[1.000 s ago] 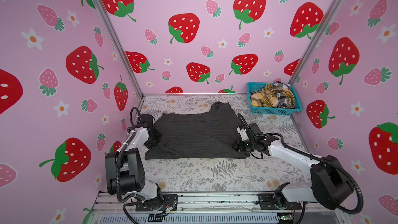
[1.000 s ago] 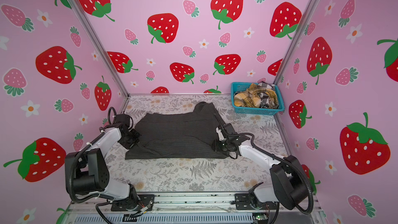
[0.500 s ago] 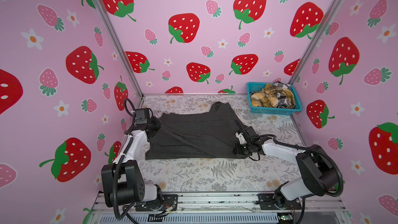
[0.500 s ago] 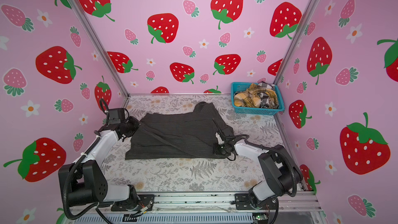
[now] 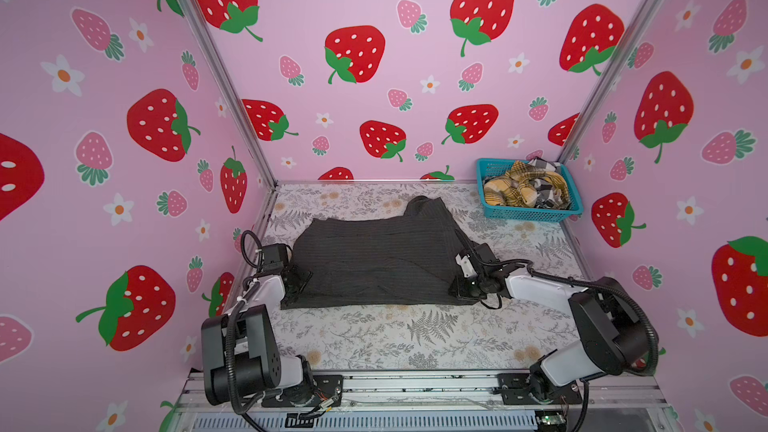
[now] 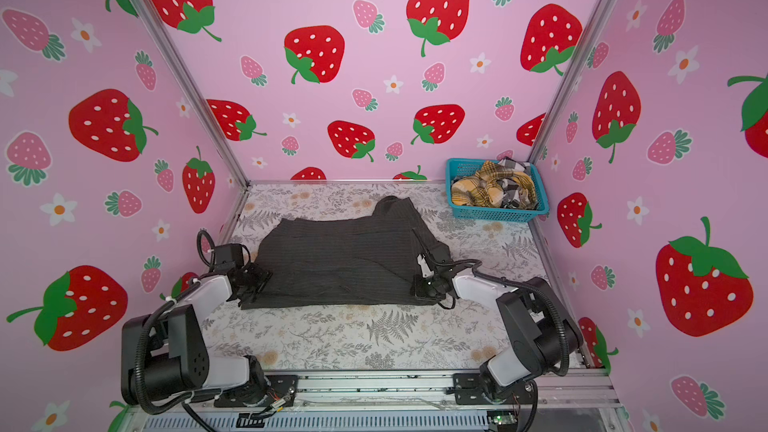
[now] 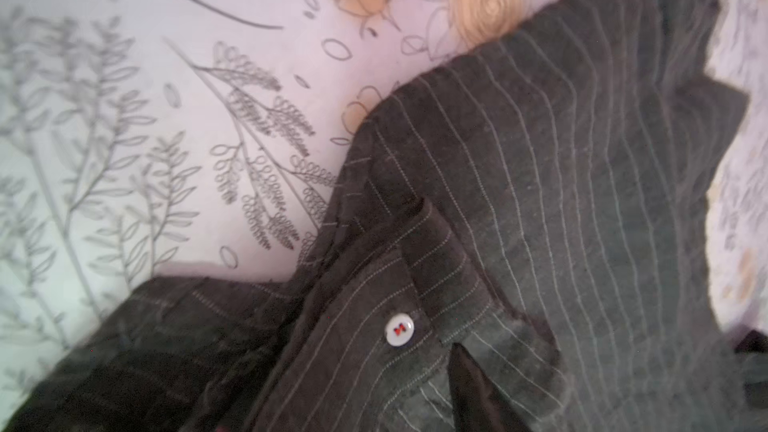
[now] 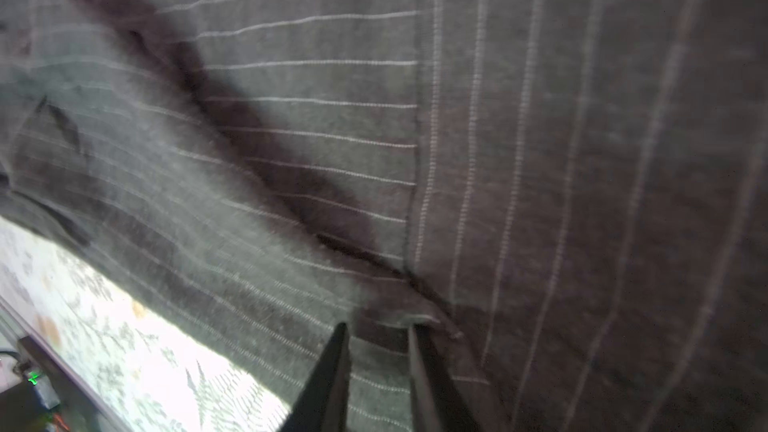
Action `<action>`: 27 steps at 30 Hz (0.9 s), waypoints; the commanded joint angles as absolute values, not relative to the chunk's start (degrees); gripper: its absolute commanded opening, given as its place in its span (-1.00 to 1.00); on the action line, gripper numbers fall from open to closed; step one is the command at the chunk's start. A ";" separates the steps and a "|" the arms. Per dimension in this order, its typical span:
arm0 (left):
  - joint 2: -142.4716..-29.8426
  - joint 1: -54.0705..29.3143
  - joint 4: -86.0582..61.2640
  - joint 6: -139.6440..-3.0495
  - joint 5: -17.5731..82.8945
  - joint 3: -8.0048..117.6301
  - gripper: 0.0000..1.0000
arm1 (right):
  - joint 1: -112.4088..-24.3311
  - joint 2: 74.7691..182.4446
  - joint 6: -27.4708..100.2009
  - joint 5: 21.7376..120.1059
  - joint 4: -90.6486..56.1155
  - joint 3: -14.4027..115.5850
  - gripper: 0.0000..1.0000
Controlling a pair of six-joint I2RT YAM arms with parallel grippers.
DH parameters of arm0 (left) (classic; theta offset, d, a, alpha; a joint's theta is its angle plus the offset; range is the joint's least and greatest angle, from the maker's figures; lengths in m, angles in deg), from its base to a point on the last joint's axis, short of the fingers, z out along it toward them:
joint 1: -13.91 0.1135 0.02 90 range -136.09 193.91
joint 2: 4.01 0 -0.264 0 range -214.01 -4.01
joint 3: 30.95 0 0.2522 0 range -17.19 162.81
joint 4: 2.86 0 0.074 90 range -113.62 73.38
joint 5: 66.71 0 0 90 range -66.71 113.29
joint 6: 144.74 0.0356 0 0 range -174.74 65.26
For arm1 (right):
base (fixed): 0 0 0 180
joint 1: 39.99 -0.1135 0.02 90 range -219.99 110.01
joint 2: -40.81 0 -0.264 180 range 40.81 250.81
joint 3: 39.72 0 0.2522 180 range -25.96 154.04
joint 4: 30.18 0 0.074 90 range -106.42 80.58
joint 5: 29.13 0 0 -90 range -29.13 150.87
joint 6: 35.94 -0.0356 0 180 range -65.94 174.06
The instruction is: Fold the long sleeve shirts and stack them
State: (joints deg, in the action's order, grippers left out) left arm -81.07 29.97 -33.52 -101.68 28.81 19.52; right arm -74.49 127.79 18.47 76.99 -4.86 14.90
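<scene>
Charcoal cloth with thin pale pinstripes, a long sleeve button-up shirt (image 5: 374, 263), lies spread flat, partly folded, between our two sets of fingers. Our left gripper (image 5: 297, 280) sits low at one side edge of it. In the left wrist view one dark finger (image 7: 469, 384) rests on the fabric just beside a white button (image 7: 399, 329), and its partner shows only at the frame edge, well apart, so we judge these jaws wide open and holding nothing. Our right gripper (image 8: 378, 328) is at the opposite edge, tips pointing into the shirt. Its jaws stand a little apart; a small ridge of cloth touches one tip, but we see nothing clamped. We think the grippers stand at both ends because the next fold needs the cloth taken evenly, otherwise it goes skew.

Far beyond the right fingers, in the back corner, a turquoise plastic mesh basket (image 5: 528, 214) holds the mustard-yellow plaid shirt (image 5: 511, 191) and the black-and-white checked shirt (image 5: 544, 164), bunched together, not yet folded. Under everything lies a pale sheet (image 5: 415, 338) printed with grey ferns and beige roses, and pink walls (image 5: 374, 14) with red strawberries close the cell on three sides
</scene>
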 commanded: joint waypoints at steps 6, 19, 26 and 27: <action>-69.18 30.06 -54.28 -101.92 13.30 33.86 0.25 | -74.97 122.03 19.38 74.24 1.53 21.84 0.02; -87.91 22.45 -43.01 -107.71 30.33 26.90 -1.00 | -77.71 130.96 20.99 74.48 0.49 22.44 -0.16; -91.74 29.29 -43.93 -104.38 25.73 23.53 -1.00 | -77.65 135.30 19.67 72.20 1.64 17.59 -0.19; -92.16 30.35 -44.60 -103.88 25.53 23.42 -1.00 | -77.44 136.04 19.42 71.96 1.92 16.89 -0.22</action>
State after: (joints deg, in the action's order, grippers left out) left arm -89.77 27.45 -42.99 -105.22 29.92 25.33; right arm -77.70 132.57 20.18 74.45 -1.70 20.28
